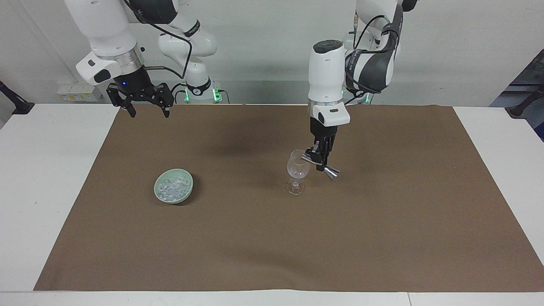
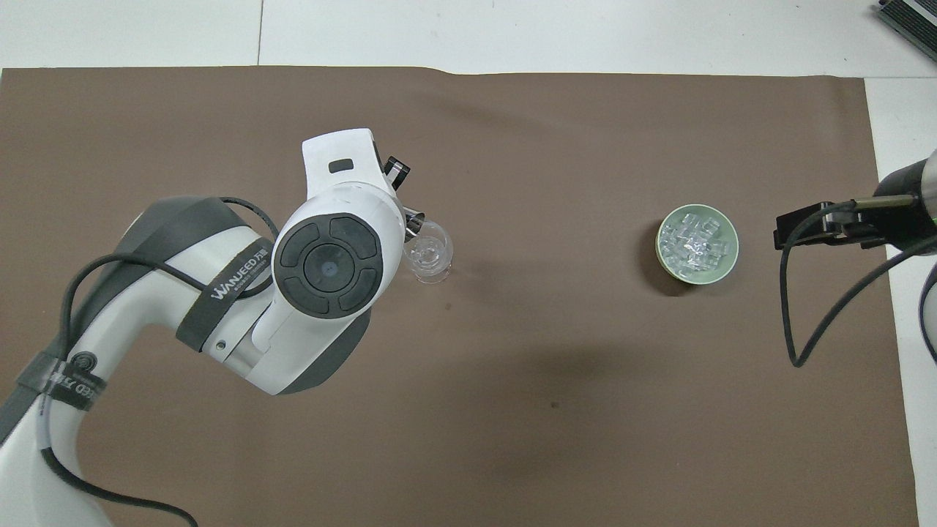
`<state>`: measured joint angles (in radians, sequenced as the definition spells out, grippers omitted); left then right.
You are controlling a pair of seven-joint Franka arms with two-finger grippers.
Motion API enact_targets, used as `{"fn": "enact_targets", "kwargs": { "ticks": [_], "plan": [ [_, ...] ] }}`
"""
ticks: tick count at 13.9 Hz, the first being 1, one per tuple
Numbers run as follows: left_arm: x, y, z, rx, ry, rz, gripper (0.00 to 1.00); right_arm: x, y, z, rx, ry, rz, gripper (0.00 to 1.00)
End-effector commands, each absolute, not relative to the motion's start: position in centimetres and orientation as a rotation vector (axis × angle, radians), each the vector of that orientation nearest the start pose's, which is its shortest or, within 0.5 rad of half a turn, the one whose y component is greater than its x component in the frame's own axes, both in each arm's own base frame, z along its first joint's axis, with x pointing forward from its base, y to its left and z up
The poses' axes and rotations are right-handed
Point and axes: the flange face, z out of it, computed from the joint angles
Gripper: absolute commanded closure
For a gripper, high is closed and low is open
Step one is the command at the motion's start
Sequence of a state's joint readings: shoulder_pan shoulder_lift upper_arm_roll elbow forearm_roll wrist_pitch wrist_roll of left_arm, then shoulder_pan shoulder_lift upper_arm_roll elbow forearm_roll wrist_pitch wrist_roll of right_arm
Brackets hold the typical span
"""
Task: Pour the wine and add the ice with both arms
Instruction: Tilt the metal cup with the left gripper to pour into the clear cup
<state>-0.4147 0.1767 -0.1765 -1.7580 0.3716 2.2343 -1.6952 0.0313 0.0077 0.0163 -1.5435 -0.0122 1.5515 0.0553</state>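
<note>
A clear stemmed glass (image 1: 298,171) (image 2: 429,256) stands upright near the middle of the brown mat. My left gripper (image 1: 321,159) hangs right beside the glass's rim, shut on a small metal jigger (image 1: 319,163) that is tipped with one end over the rim. In the overhead view the left arm hides most of the jigger (image 2: 414,224). Ice (image 1: 172,187) (image 2: 695,241) fills a pale green bowl (image 1: 159,196) (image 2: 722,271) toward the right arm's end of the table. My right gripper (image 1: 145,107) waits open, raised over the mat's edge by its base.
A brown mat (image 1: 272,246) covers most of the white table (image 1: 46,178). The left arm's wrist and elbow (image 2: 322,271) loom over the mat next to the glass. A black cable (image 2: 820,322) hangs from the right arm.
</note>
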Motion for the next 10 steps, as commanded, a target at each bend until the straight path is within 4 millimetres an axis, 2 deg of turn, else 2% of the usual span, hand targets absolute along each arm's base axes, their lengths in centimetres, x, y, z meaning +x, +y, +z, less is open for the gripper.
{"fn": "enact_targets", "kwargs": {
  "ticks": [1, 10],
  "plan": [
    [54.07, -34.46, 50.22, -2.882, -1.432, -0.694, 1.0, 55.05, 2.02, 63.07, -3.127, -0.026, -0.04, 0.0],
    [53.82, -34.6, 50.04, -2.88, -1.396, -0.719, 1.0, 55.23, 2.09, 63.12, -3.127, -0.026, -0.076, 0.0]
  ]
}}
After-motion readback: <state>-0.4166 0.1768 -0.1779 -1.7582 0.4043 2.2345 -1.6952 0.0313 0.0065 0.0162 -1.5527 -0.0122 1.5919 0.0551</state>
